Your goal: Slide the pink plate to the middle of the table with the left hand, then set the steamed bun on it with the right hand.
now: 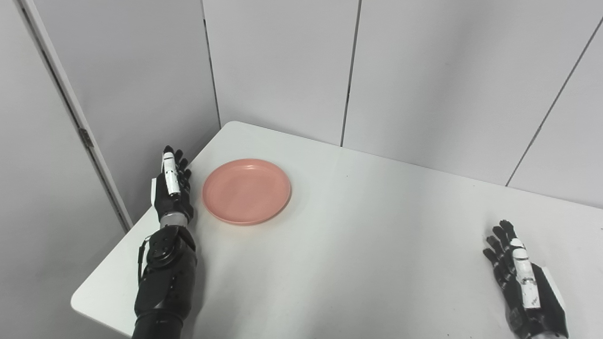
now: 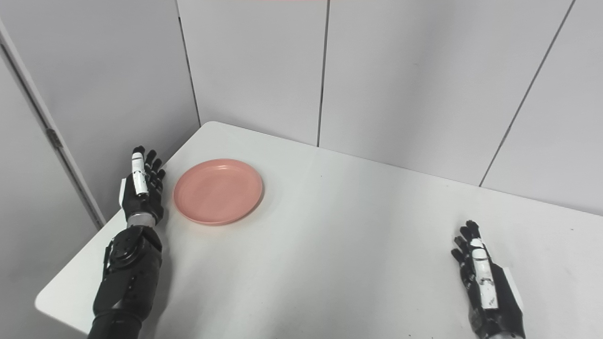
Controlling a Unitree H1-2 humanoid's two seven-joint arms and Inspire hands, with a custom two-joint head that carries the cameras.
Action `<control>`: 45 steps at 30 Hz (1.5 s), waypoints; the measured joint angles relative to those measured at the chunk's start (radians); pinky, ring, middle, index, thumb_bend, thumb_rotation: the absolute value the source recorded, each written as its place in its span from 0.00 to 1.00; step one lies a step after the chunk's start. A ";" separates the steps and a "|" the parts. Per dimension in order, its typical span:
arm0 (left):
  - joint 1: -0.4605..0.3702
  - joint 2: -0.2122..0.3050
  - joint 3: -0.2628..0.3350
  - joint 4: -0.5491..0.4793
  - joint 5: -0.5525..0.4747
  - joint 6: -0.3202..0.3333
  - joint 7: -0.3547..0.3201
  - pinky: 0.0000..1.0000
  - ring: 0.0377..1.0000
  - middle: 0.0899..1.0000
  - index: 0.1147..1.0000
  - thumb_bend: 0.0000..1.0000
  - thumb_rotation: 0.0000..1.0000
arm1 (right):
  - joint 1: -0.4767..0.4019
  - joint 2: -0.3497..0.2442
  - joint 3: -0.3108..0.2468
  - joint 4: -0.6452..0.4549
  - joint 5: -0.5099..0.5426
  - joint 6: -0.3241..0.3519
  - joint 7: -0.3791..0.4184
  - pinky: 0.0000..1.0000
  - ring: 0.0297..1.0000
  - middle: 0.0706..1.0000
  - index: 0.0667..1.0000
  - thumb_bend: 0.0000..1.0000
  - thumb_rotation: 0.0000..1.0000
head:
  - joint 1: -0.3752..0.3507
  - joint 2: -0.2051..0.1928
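A round pink plate (image 1: 246, 190) lies empty on the white table (image 1: 358, 245), near its far left corner. My left hand (image 1: 172, 186) is open, fingers straight and pointing away, at the table's left edge just left of the plate, a small gap between them. My right hand (image 1: 523, 278) is open and empty, resting low at the table's near right, far from the plate. No steamed bun shows in either view. The plate also shows in the right eye view (image 2: 217, 190).
Grey wall panels (image 1: 282, 66) stand close behind the table's far edge and along its left side. The table's left edge runs right beside my left forearm (image 1: 165, 278).
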 measured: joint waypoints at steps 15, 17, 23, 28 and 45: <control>-0.049 0.005 -0.077 0.101 0.004 -0.051 -0.068 0.93 0.93 0.92 0.93 0.42 1.00 | 0.004 0.000 -0.002 -0.007 0.000 -0.002 -0.002 1.00 1.00 1.00 1.00 0.04 1.00 | -0.023 0.008; -0.059 -0.004 -0.101 0.111 0.006 -0.051 -0.080 0.91 0.91 0.90 0.91 0.42 1.00 | 0.005 0.000 0.001 -0.010 -0.002 -0.002 -0.004 1.00 1.00 1.00 1.00 0.04 1.00 | -0.026 0.008; -0.087 -0.039 -0.153 0.129 0.025 -0.038 -0.101 0.91 0.91 0.90 0.90 0.42 1.00 | 0.006 0.001 0.007 -0.014 -0.013 -0.001 -0.012 1.00 1.00 1.00 1.00 0.06 1.00 | -0.040 0.009; -0.105 -0.056 -0.185 0.155 0.026 -0.038 -0.155 0.93 0.92 0.91 0.91 0.42 1.00 | 0.007 0.003 0.008 -0.015 -0.013 0.000 -0.013 1.00 1.00 1.00 1.00 0.07 1.00 | -0.055 0.011; -0.082 -0.082 -0.294 0.119 0.077 -0.018 -0.241 0.92 0.90 0.89 0.90 0.42 1.00 | 0.000 0.009 0.013 0.036 -0.013 -0.056 -0.003 1.00 1.00 1.00 1.00 0.11 1.00 | -0.198 0.029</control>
